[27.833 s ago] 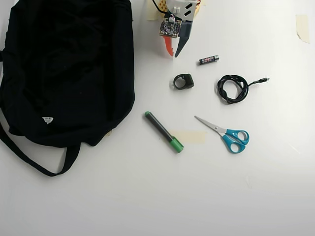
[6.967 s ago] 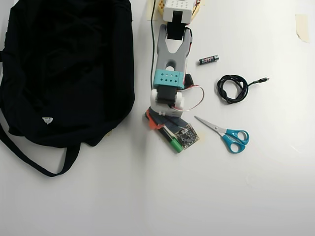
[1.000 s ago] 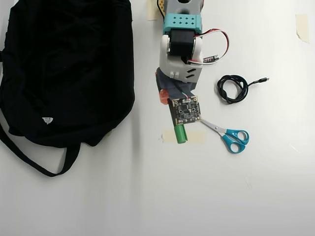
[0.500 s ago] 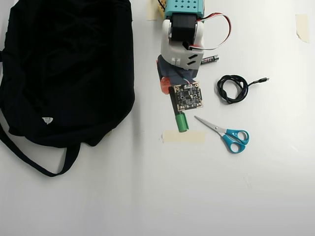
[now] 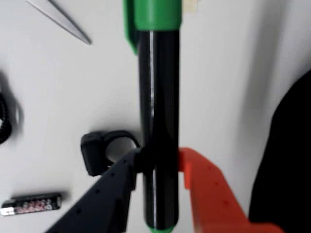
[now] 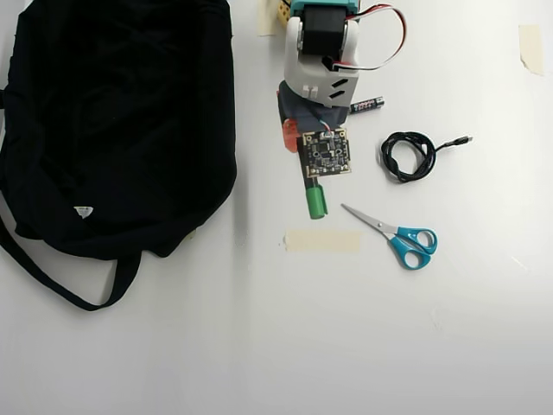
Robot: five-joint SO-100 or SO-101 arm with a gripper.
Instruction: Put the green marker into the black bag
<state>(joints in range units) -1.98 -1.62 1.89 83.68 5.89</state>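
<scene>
above the white desk [image 6: 259,346], my hand [image 5: 158,162] is clamped on the green marker [image 5: 156,116], black finger on one side of the dark barrel and orange finger on the other, gripping near the plain end while the green cap points away from the wrist. the overhead view shows the marker [image 6: 314,197] poking out from under the hand [image 6: 298,149], clear of the strip of tape [image 6: 321,240] and apparently lifted, though height is hard to judge from above. pickup looks done; the carry is what remains. the black bag [image 6: 121,121] lies well apart at the left of that view, its edge only just entering the wrist view [image 5: 286,160]. scissors [image 6: 397,235], coiled cable [image 6: 408,156], battery [image 5: 31,204] and a small black ring [image 5: 102,150] sit untouched. by my reading, i have yet to swing over the bag and let go.
</scene>
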